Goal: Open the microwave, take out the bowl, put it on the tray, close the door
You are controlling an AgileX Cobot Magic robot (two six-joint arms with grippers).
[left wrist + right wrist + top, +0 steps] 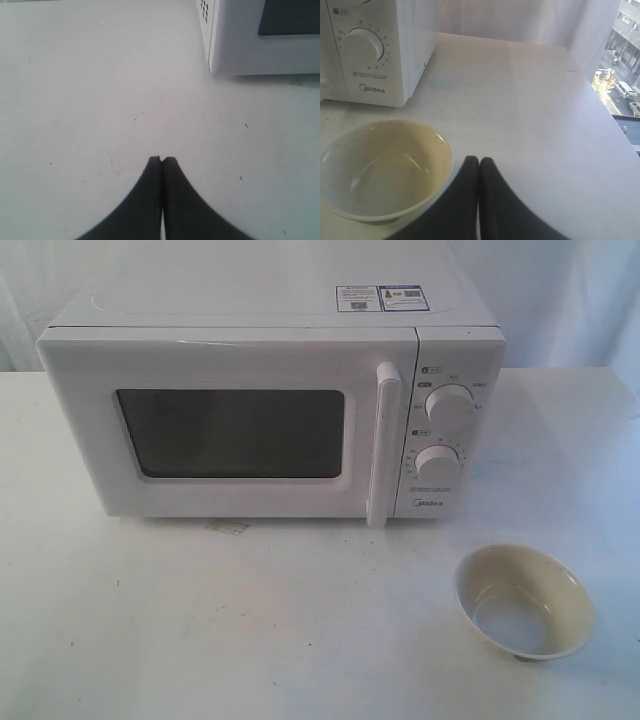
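Now the right claw (478,159) is pinched together, empty, the small round cream bowl (385,170) just beside it on the white table (530,110). Ahead of the left claw (161,159), likewise pinched empty, stands the white boxy microwave (200,305), its windowed door (240,50) flush.

The white boxy microwave (270,400) is blocking the back of the white worktop (200,630), with its wide white windowed door (230,430) sitting shut. A broad stretch of worktop is lying open before it. The small cream bowl (525,602) is standing at the front right, apart from the microwave and crowding the right pincer (479,160) just beside it.
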